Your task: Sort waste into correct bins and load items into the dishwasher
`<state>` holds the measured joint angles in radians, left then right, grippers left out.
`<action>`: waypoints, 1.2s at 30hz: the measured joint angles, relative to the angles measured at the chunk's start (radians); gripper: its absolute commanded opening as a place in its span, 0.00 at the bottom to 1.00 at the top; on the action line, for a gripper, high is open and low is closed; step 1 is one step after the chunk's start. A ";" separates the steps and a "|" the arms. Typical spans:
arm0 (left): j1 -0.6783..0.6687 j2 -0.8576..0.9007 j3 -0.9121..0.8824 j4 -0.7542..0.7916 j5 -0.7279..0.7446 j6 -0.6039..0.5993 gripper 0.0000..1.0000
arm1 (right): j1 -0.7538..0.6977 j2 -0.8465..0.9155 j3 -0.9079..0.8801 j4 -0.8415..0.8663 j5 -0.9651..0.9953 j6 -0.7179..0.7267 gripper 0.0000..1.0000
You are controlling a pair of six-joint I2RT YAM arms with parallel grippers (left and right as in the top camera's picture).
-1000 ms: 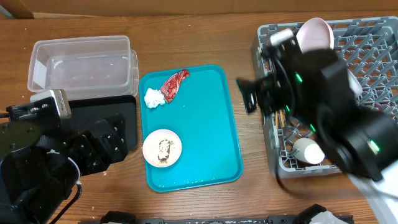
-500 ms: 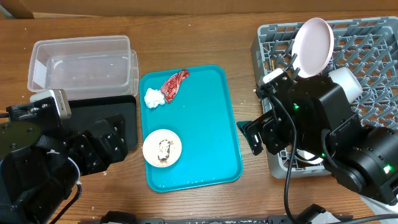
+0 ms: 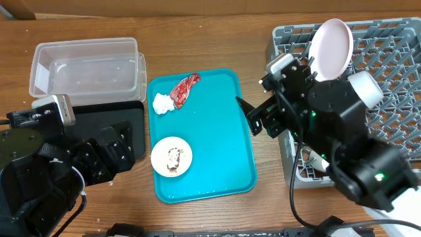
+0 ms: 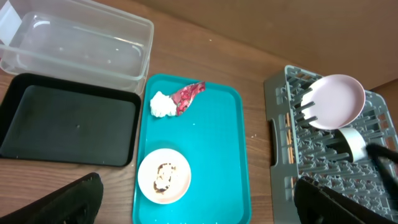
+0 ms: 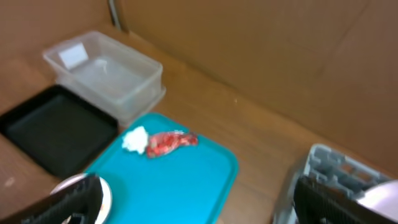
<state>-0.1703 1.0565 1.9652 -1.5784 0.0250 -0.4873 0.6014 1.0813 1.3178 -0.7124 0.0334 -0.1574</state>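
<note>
- Right claw (image 3: 248, 117): wide, empty, over the teal tray's (image 3: 217, 164) right edge.
- Red wrapper (image 3: 185, 87): on the tray's far-left corner, lying diagonally, across the tray from this nearer claw.

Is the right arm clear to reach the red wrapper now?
Probably yes: the open right gripper hangs by the teal tray, with only bare tray between it and the red wrapper.

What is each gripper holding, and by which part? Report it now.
Nothing is held: the left gripper and the right gripper both stand open and empty.
</note>
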 measured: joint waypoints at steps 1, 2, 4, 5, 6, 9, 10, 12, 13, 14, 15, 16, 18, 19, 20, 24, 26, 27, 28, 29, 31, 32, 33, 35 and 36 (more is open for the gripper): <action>0.000 0.000 0.000 0.000 0.000 0.000 1.00 | -0.009 -0.016 -0.054 0.045 -0.006 -0.004 1.00; 0.000 0.000 0.000 0.000 0.000 0.000 1.00 | -0.018 -0.033 -0.107 0.083 -0.012 -0.006 1.00; 0.000 0.000 0.000 0.000 0.000 0.000 1.00 | -0.034 -0.071 -0.218 0.148 -0.034 -0.012 1.00; 0.000 0.000 0.000 0.000 0.000 0.000 1.00 | -0.039 -0.093 -0.273 0.173 -0.047 -0.013 1.00; 0.000 0.000 0.000 0.000 0.000 0.000 1.00 | -0.043 -0.117 -0.325 0.194 -0.058 -0.015 1.00; 0.000 0.000 0.000 0.000 0.000 0.000 1.00 | -0.048 -0.200 -0.469 0.258 -0.084 -0.019 1.00; 0.000 0.000 0.000 0.000 0.000 0.000 1.00 | -0.048 -0.233 -0.513 0.280 -0.089 -0.020 1.00; 0.000 0.000 0.000 0.000 0.000 0.000 1.00 | -0.050 -0.303 -0.594 0.326 -0.098 -0.021 1.00; 0.000 0.000 0.000 0.000 0.000 0.000 1.00 | -0.051 -0.344 -0.634 0.343 -0.100 -0.022 1.00; 0.000 0.000 0.000 0.000 0.000 0.000 1.00 | -0.051 -0.394 -0.679 0.361 -0.103 -0.023 1.00; 0.000 0.000 0.000 0.000 0.000 0.000 1.00 | -0.051 -0.433 -0.709 0.369 -0.104 -0.023 1.00; 0.000 0.000 0.000 0.000 0.000 0.000 1.00 | -0.052 -0.473 -0.742 0.378 -0.107 -0.024 1.00; 0.000 0.000 0.000 0.000 0.000 0.000 1.00 | -0.058 -0.568 -0.805 0.390 -0.112 -0.024 1.00; 0.000 0.000 0.000 0.000 0.000 0.000 1.00 | -0.064 -0.622 -0.841 0.389 -0.113 -0.024 1.00; 0.000 0.000 0.000 0.000 0.000 0.000 1.00 | -0.070 -0.661 -0.866 0.388 -0.114 -0.024 1.00; 0.000 0.000 0.000 0.000 0.000 0.000 1.00 | -0.106 -0.809 -0.964 0.391 -0.115 -0.024 1.00; 0.000 0.000 0.000 0.000 0.000 0.000 1.00 | -0.130 -0.870 -1.009 0.391 -0.116 -0.024 1.00; 0.000 0.000 0.000 0.000 0.000 0.000 1.00 | -0.142 -0.897 -1.032 0.391 -0.116 -0.024 1.00; 0.000 0.000 0.000 0.000 0.000 0.000 1.00 | -0.151 -0.920 -1.052 0.390 -0.115 -0.024 1.00; 0.000 0.000 0.000 0.000 0.000 0.000 1.00 | -0.162 -0.948 -1.077 0.390 -0.116 -0.025 1.00; 0.000 0.000 0.000 0.000 0.000 0.000 1.00 | -0.172 -1.004 -1.127 0.391 -0.115 -0.026 1.00; 0.000 0.000 0.000 0.000 0.000 0.000 1.00 | -0.175 -1.031 -1.152 0.398 -0.116 -0.027 1.00; 0.000 0.000 0.000 -0.001 0.000 0.000 1.00 | -0.176 -1.051 -1.176 0.414 -0.116 -0.027 1.00; 0.000 0.000 0.000 0.000 0.000 0.000 1.00 | -0.176 -1.064 -1.214 0.462 -0.116 -0.026 1.00; 0.000 0.000 0.000 0.000 0.000 0.000 1.00 | -0.176 -1.065 -1.234 0.494 -0.115 -0.027 1.00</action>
<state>-0.1703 1.0565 1.9652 -1.5787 0.0250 -0.4873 0.4252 0.0162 0.0837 -0.2184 -0.0818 -0.1841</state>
